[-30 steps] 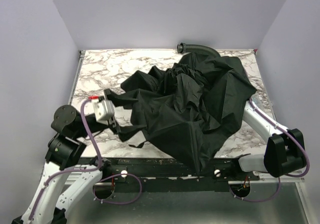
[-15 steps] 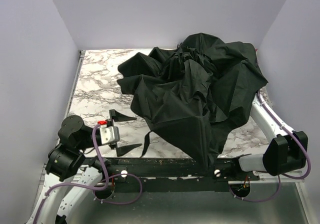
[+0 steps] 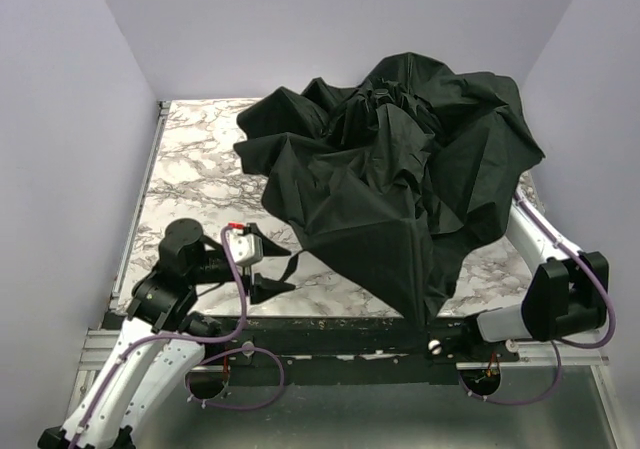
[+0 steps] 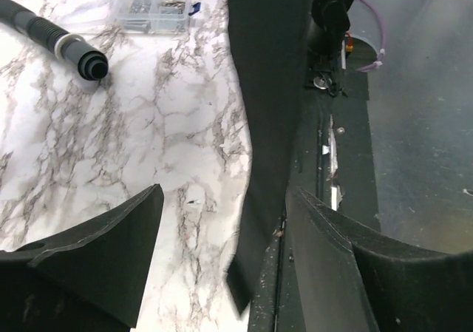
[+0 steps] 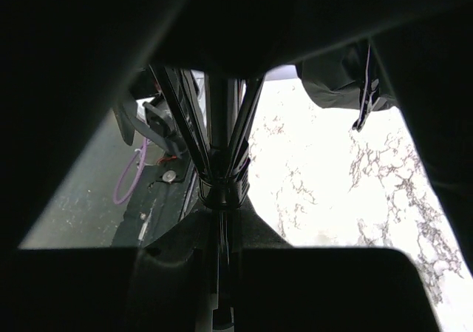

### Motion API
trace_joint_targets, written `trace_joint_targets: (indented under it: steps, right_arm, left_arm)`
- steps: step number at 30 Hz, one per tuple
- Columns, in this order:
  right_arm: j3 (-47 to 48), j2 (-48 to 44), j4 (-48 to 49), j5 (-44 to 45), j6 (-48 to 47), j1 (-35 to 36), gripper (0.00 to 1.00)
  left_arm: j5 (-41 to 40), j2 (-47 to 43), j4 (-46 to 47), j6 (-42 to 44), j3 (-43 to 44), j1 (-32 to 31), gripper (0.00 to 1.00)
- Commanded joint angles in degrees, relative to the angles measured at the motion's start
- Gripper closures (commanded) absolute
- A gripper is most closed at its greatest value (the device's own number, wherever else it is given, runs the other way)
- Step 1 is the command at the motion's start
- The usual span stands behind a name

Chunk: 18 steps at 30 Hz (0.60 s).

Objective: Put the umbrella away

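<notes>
Black fabric dominated the top view: the umbrella [image 3: 400,189] stood open and crumpled over the marble table [image 3: 195,169], spreading from the centre out toward 2 o'clock, with one corner of the canopy hanging over the near edge at about 5 o'clock. The left gripper [image 3: 290,269] sat low at 7 o'clock, just beside the canopy's near left hem, its two fingers spread and the umbrella's black strap hanging loose between them. The right arm [image 3: 560,299] reached in from 4 o'clock and vanished under the cloth, so its gripper was hidden in this view.

From the left wrist, the left gripper's fingers [image 4: 103,251] stood wide apart above bare marble, holding nothing. A strip of the umbrella's fabric [image 4: 270,88] ran from 12 o'clock down toward 6 o'clock along the table's edge, between the fingertips but not touching them. A ribbed black hose [image 4: 52,40] lay at 10 o'clock, and a clear plastic box [image 4: 151,7] of small parts sat at 11 o'clock.

From the right wrist, the view looked up under the canopy. The right gripper [image 5: 219,232] was closed on the umbrella's thin metal shaft [image 5: 219,125], which ran straight toward 12 o'clock with ribs fanning out from it. Bright marble showed at 3 o'clock.
</notes>
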Motion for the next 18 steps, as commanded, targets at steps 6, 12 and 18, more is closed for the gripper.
trace_joint_targets:
  steps: [6, 12, 18]
  right_arm:
    - [-0.4, 4.1, 36.2, -0.1, 27.5, -0.8, 1.00]
    - [1.3, 9.0, 58.5, 0.1, 46.4, -0.8, 1.00]
    - [2.0, 10.5, 61.9, 0.5, 49.8, -0.8, 1.00]
  left_arm:
    - [-8.8, -8.8, 3.7, 2.6, -7.0, -0.3, 0.25]
    - [-9.2, -11.0, 4.3, 4.6, -9.4, -0.7, 0.28]
    - [-3.3, -6.6, 7.1, 1.5, -8.4, -1.0, 0.30]
